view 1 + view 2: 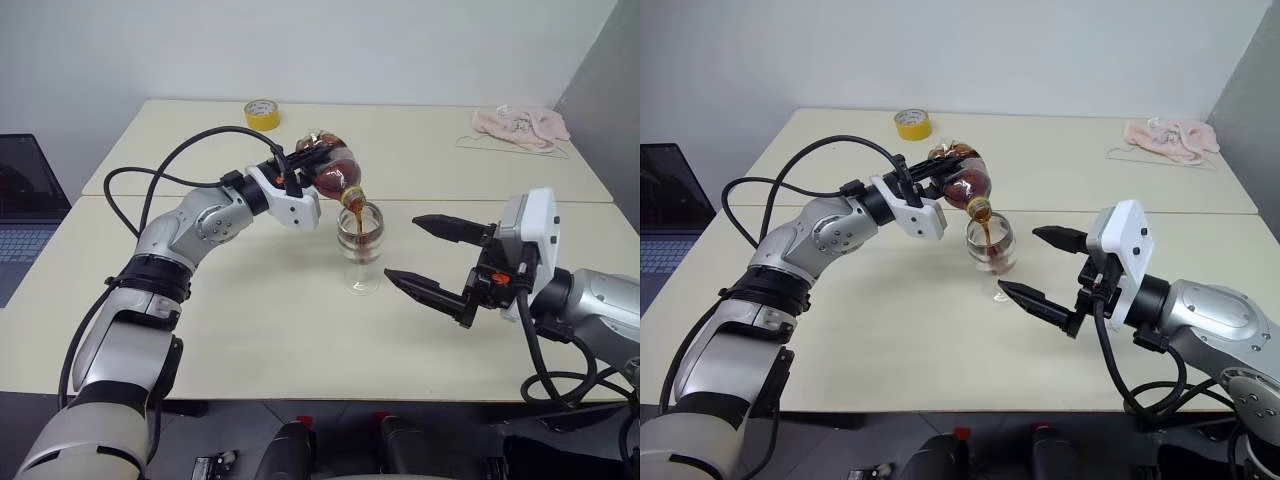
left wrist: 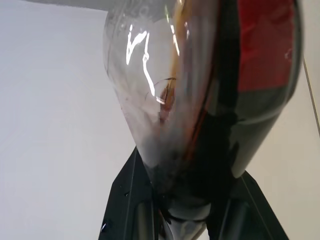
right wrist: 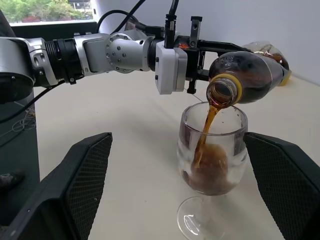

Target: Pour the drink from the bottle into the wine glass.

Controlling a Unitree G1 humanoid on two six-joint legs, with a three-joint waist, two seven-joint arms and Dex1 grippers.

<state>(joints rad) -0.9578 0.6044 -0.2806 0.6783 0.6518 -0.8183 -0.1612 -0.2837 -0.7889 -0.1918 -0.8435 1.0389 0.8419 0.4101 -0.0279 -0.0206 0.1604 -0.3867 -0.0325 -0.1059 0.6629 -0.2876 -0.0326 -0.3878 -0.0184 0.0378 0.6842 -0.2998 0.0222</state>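
The bottle (image 3: 250, 75) tilts mouth-down over the glass (image 3: 212, 160), the drink (image 3: 202, 145) streaming into the bowl. The left pincer (image 1: 312, 160) grips the bottle. The right pincer (image 1: 425, 255), jaws wide, waits beside the glass on the tabletop (image 1: 250, 330).

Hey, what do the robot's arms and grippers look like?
Both arms are silver-grey metal segments with black joints and loose black cables. Each wrist carries a white boxy housing. The left gripper and right gripper have two black tapered fingers with textured pads; orange marks show at the right one's base.
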